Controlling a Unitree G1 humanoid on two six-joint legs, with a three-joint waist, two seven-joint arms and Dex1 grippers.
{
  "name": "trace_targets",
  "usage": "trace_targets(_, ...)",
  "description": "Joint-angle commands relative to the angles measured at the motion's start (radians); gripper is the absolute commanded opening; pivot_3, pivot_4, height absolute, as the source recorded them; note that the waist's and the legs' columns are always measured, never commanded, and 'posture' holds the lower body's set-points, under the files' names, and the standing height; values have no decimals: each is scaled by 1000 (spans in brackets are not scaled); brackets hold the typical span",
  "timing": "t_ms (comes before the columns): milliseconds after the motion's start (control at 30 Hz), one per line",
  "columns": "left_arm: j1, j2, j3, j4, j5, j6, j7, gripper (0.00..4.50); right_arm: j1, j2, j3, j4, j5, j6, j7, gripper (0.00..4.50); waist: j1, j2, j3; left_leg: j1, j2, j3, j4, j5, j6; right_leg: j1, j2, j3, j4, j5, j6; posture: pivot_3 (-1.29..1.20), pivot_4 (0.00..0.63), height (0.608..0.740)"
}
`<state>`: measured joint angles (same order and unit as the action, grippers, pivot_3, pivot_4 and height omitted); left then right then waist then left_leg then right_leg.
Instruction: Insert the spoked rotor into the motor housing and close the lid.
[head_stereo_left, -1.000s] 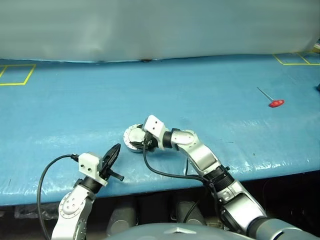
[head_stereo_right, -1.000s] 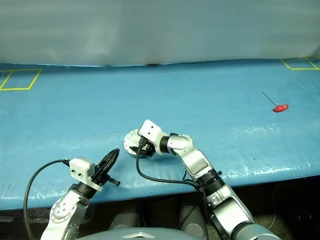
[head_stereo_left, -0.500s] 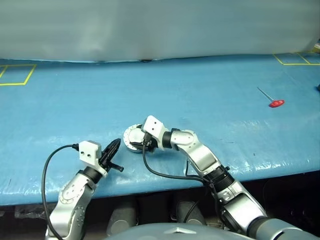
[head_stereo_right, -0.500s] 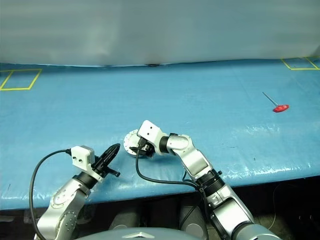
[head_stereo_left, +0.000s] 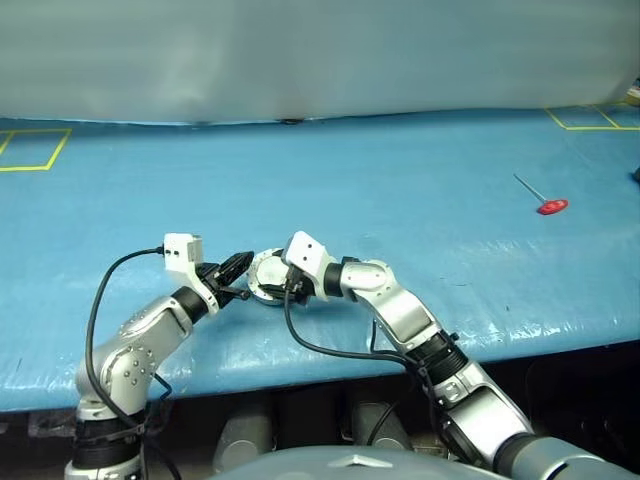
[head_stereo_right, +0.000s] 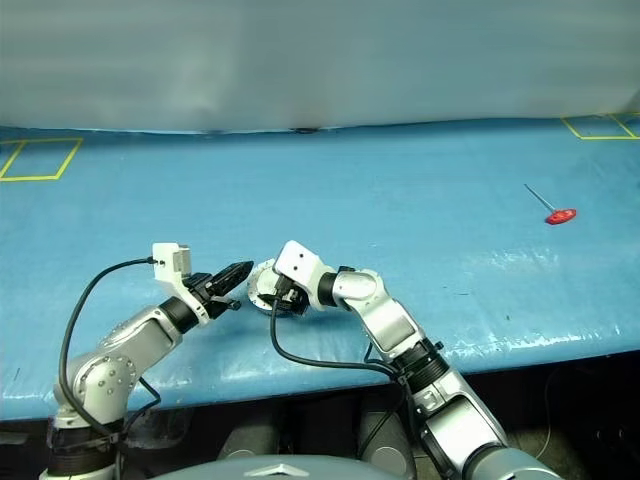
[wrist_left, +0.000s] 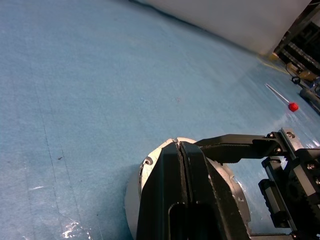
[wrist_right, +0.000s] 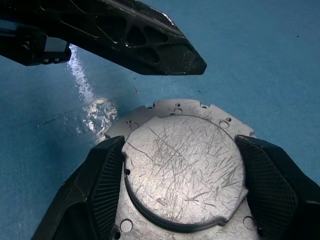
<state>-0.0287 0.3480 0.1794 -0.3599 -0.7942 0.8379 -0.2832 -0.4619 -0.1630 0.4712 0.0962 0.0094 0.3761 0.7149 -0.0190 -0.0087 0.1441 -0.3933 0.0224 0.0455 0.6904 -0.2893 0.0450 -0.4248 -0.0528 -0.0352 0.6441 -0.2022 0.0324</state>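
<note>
Your right gripper (wrist_right: 180, 165) clamps the lid (wrist_right: 182, 167) at its sides, hiding whatever sits beneath, while your left gripper (head_stereo_left: 238, 266), pinched together, points at its edge.

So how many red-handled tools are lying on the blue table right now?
1. A single red-handled tool with a thin metal shaft lies on the blue table, far off on the robot's right side, away from both arms. None appears hidden elsewhere.

A small red-handled tool with a thin metal shaft (head_stereo_left: 541, 197) lies near my blue table's (head_stereo_left: 400, 170) far right corner, well in front of the yellow tape squares (head_stereo_left: 32, 148).
</note>
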Motion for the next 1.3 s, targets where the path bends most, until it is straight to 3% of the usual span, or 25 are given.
trace_targets(33,-29,22,-5,16,2,44,2,0,19,-7,18,12,-24,16,-3,3182,-1,0,0,0,0,0,0,0,0,0,0,0,0,0,0,0,150,740)
trace_targets(467,-35,90,-71,23,33,144,-43,0,21,-6,17,10,-23,13,-5,3182,0,0,0,0,0,-1,-1,1,-2,0,0,0,0,-2,-3,0,150,740)
trace_targets(800,-40,57,-116,29,52,155,-43,0,36,-19,5,-4,-3,45,18,3182,7,1,-1,1,-1,-2,-1,1,-2,1,-1,0,0,-2,-4,0,150,740)
trace_targets(933,-44,33,-130,36,64,151,-42,0,49,-35,-7,-28,10,66,30,4461,12,1,-2,1,-3,-2,-1,1,-1,1,-4,0,-1,-2,-4,0,150,740)
trace_targets(1300,-42,32,-126,41,91,149,-65,0,100,-108,-88,-148,63,152,31,4461,19,2,-2,1,-9,-6,-1,1,3,5,-9,-3,-3,-2,-1,0,150,740)
